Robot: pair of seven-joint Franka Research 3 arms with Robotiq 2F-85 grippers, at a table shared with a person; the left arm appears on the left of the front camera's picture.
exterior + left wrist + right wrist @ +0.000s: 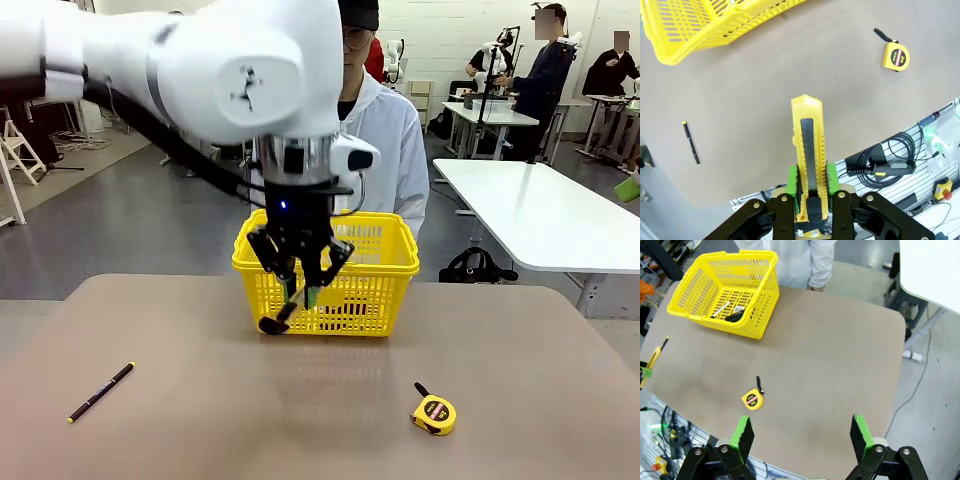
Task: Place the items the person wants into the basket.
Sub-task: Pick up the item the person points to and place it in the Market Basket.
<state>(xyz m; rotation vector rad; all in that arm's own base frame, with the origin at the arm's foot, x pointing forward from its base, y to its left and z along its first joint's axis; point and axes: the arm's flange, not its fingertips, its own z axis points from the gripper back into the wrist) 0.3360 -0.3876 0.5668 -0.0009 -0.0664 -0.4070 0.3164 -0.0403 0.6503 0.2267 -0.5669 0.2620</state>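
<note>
My left gripper [303, 292] hangs above the table on the near side of the yellow basket [380, 290], shut on the yellow-and-black utility knife [280, 315]. In the left wrist view the knife [808, 145] sticks straight out between the green pads [793, 185], with the basket [715, 25] farther off at the top left. A white marker [722, 309] lies inside the basket [695, 315]. My right gripper [801, 427] is open, high over the near edge of the table, with nothing in it. The person [385, 140] in a white jacket stands behind the basket.
A round yellow tape measure [434, 414] lies at the near right of the table. A thin black pen [100, 392] lies at the near left. The beige tabletop [500, 340] is bare around them. Cables and a rail [890, 165] sit below the table's near edge.
</note>
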